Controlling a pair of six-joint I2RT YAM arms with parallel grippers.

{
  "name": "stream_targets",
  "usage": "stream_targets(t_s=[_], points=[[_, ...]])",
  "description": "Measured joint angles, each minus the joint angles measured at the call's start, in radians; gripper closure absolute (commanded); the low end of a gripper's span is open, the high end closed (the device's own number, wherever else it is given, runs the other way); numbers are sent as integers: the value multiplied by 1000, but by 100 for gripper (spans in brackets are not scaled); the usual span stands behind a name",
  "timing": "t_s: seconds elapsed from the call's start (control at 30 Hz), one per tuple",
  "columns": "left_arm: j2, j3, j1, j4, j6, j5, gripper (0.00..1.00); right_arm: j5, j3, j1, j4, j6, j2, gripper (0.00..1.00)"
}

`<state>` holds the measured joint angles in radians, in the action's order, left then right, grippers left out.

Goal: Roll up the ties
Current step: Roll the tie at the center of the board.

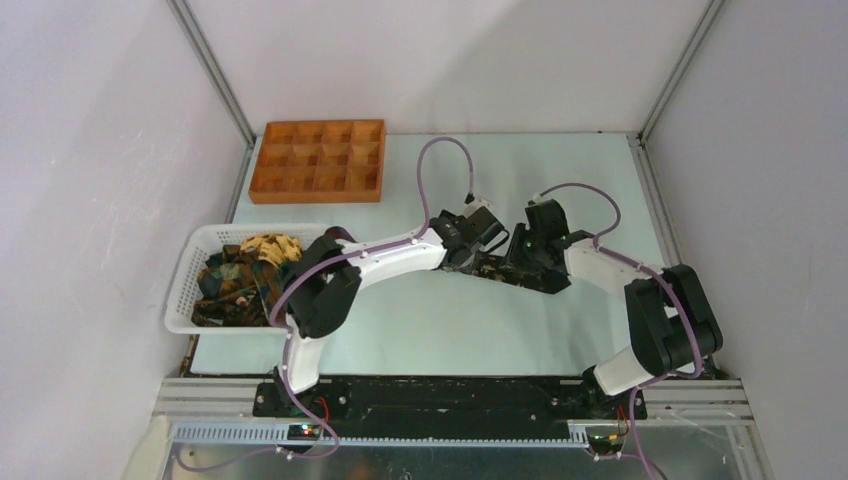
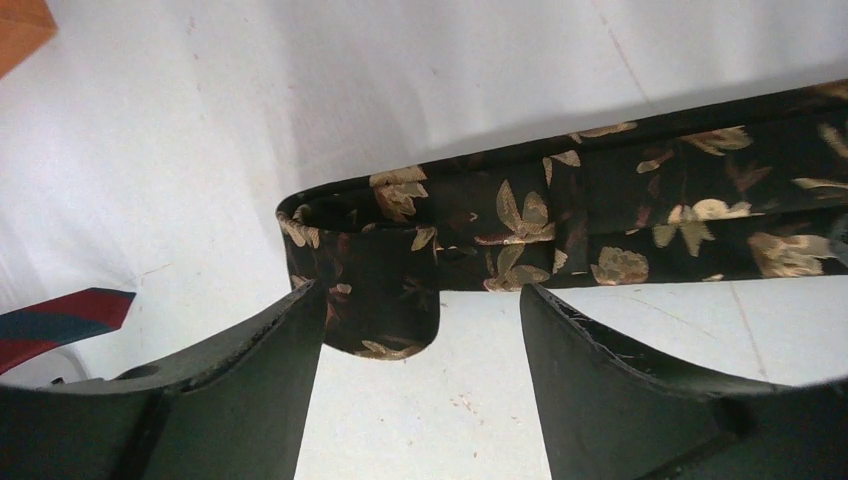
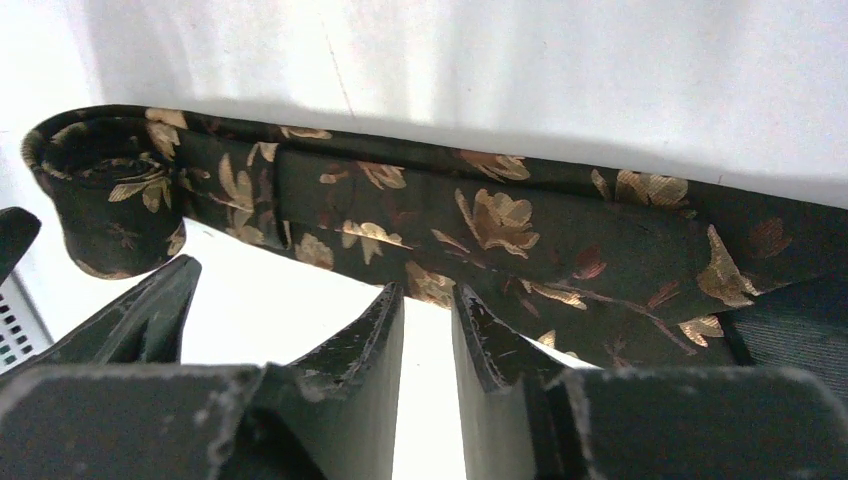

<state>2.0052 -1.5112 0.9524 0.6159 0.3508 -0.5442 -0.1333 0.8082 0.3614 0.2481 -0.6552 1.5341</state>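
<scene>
One table bears one white basket at 9 o'clock, its heaped ties too tangled to count, and one twelve-cell tray at 11. One tie lies at centre, its 9 o'clock end rolled and both arms hiding part of it. The left gripper is released, the roll at its tips. The right gripper is nearly closed at the tie's edge; I cannot tell whether it grips.

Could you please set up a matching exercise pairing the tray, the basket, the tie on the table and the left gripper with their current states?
Things:
1. orange compartment tray
2. white mesh basket
3. tie on the table
4. left gripper

States:
a. jaws apart
b. compartments empty
c. holds a heap of ties
d. one end rolled up

Pairs: 1-b, 2-c, 3-d, 4-a.
</scene>
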Motion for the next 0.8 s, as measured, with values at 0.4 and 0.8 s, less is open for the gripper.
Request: stream_targets(t_s=[0.4, 0.8], points=[[-225, 48, -38, -29, 18, 40, 21, -39, 0, 3, -69, -34, -38, 57], [-553, 398, -302, -195, 140, 167, 20, -127, 191, 179, -134, -120, 105, 58]])
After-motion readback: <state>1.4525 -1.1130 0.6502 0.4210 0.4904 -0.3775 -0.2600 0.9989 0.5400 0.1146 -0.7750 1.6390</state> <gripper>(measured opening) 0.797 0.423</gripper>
